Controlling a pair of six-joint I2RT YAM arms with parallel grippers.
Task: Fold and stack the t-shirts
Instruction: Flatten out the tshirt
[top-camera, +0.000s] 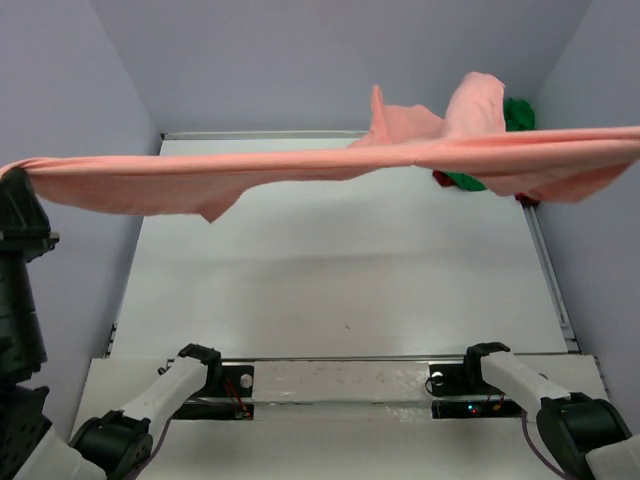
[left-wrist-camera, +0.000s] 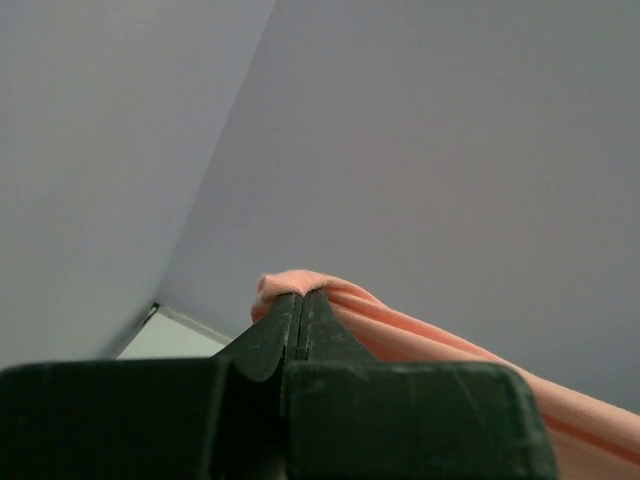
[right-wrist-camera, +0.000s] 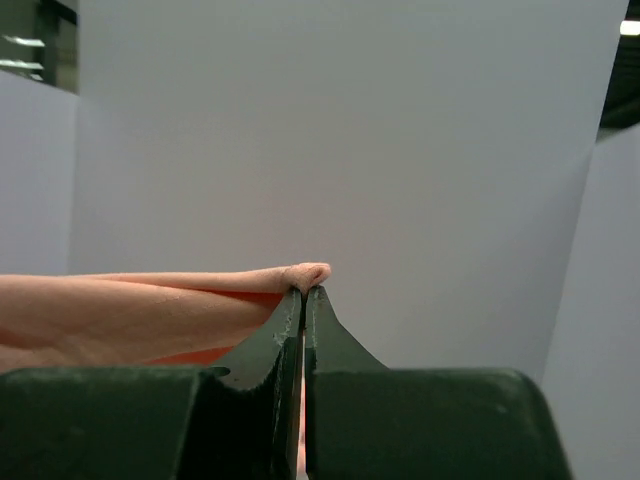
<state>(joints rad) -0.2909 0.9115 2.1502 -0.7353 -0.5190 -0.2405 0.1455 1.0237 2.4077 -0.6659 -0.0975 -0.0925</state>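
Left end effector (left-wrist-camera: 302, 296) and right end effector (right-wrist-camera: 303, 292) clamp the salmon pink t-shirt (top-camera: 300, 172) stretched above the bench (top-camera: 330, 285); next, probably lay it flat for folding.

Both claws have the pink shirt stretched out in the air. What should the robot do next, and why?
Probably lower both claws together to lay it flat: the pink shirt hangs stretched between the left claw and the right claw, each shut on an edge, up above the table, where it cannot be folded.
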